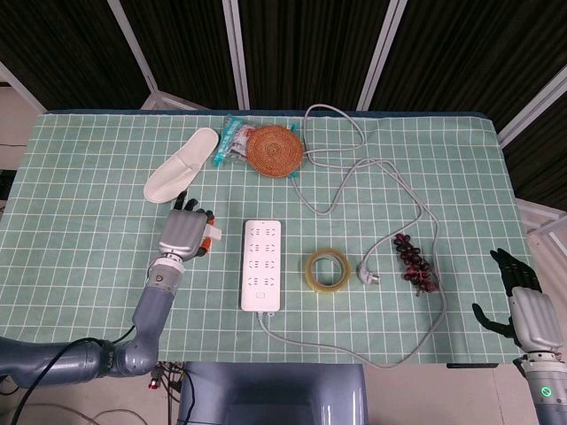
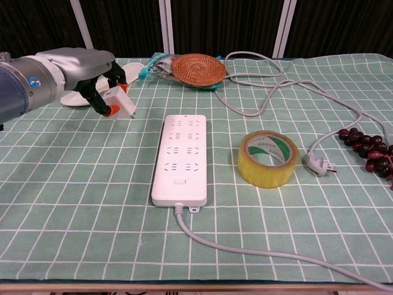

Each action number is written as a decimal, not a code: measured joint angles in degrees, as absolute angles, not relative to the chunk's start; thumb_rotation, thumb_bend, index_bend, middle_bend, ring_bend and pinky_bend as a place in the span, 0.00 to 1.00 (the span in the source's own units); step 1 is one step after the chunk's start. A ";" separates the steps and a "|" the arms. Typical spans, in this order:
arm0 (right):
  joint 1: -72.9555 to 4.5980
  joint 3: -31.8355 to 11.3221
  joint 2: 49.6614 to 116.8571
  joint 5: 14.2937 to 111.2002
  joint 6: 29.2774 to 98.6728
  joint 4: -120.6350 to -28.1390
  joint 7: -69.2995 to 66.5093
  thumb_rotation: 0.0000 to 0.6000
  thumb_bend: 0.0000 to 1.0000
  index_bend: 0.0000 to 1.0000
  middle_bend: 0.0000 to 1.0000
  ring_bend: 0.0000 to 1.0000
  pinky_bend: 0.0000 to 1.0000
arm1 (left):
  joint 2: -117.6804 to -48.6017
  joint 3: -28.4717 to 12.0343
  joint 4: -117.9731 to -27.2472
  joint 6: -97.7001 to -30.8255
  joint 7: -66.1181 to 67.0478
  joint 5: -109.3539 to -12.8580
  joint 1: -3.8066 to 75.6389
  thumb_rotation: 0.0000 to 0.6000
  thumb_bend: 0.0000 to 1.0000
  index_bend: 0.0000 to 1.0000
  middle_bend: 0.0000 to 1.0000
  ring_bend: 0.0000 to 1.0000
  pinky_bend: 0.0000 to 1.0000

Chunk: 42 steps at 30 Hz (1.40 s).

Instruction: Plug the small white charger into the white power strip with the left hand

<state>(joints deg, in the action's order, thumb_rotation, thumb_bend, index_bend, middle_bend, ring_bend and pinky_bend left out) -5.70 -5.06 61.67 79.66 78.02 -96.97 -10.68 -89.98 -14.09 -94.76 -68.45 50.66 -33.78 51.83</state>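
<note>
Left hand [image 2: 101,92] pinches the small white charger [image 2: 120,100] above the bench, prongs apparently angled toward the long white power strip [image 2: 180,158].

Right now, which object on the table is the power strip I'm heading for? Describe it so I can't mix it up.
Start at the green checked tablecloth and go to its middle near the front edge. The white power strip lies flat there, between the left hand holding the small white charger and the yellow tape roll. It alone is a long white slab with socket rows.
</note>
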 measured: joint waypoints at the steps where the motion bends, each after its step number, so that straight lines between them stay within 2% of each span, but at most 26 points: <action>1: -5.71 -5.06 61.64 79.61 77.94 -96.99 -10.71 1.00 0.39 0.00 0.00 0.00 0.00 | -89.89 -14.41 -95.09 -68.69 51.80 -33.13 52.39 1.00 0.71 0.69 0.70 0.16 0.00; 19: -5.99 -5.02 60.89 78.97 76.51 -97.51 -12.47 1.00 0.39 0.00 0.00 0.00 0.00 | -94.34 -23.54 -94.69 -75.27 75.74 -8.80 69.53 1.00 0.74 0.73 0.76 0.20 0.00; 27: -6.02 -5.05 60.66 78.90 76.27 -97.64 -13.27 1.00 0.39 0.00 0.00 0.00 0.00 | -98.62 -23.75 -91.89 -77.78 81.26 -3.46 74.63 1.00 0.75 0.75 0.79 0.23 0.00; 42: -6.15 -5.03 60.25 78.78 75.64 -97.88 -14.60 1.00 0.39 0.00 0.00 0.00 0.00 | -104.38 -22.77 -86.55 -80.84 84.40 -2.39 77.99 1.00 0.74 0.76 0.81 0.25 0.00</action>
<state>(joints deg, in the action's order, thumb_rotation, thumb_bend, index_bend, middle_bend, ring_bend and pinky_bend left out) -6.15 -5.03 60.25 78.78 75.64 -97.88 -14.60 -104.38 -22.77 -86.55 -80.84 84.40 -2.39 77.99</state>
